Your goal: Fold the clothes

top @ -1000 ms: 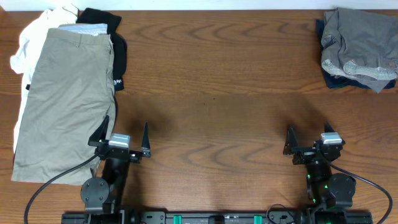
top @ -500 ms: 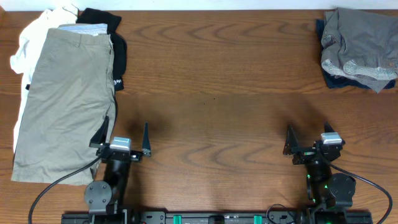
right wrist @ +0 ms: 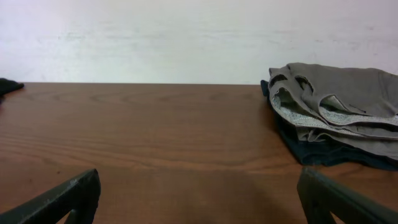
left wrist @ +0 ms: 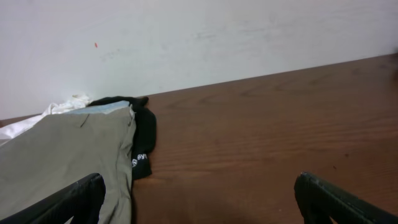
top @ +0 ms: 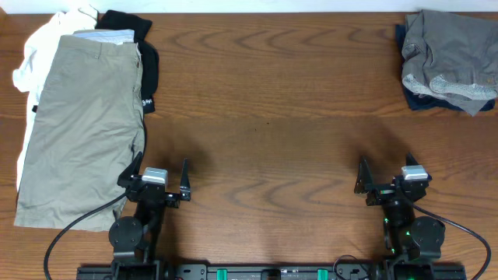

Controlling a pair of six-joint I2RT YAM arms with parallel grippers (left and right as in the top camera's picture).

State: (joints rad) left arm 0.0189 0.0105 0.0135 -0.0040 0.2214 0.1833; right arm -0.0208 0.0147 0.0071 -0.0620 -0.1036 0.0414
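Observation:
Khaki-beige shorts (top: 82,124) lie flat at the left of the table, on top of a white piece (top: 47,43) and a black piece (top: 140,47). They also show in the left wrist view (left wrist: 56,162). Folded mid-grey shorts (top: 447,54) sit on a navy piece (top: 424,101) at the far right, also seen in the right wrist view (right wrist: 339,106). My left gripper (top: 159,175) is open and empty beside the khaki shorts' lower right edge. My right gripper (top: 385,177) is open and empty near the front edge.
The wooden table (top: 272,117) spans the view, with a pale wall (right wrist: 186,37) behind it. The arm bases and cables sit at the front edge.
My left gripper has lowered a little. The right arm and the clothes have not moved.

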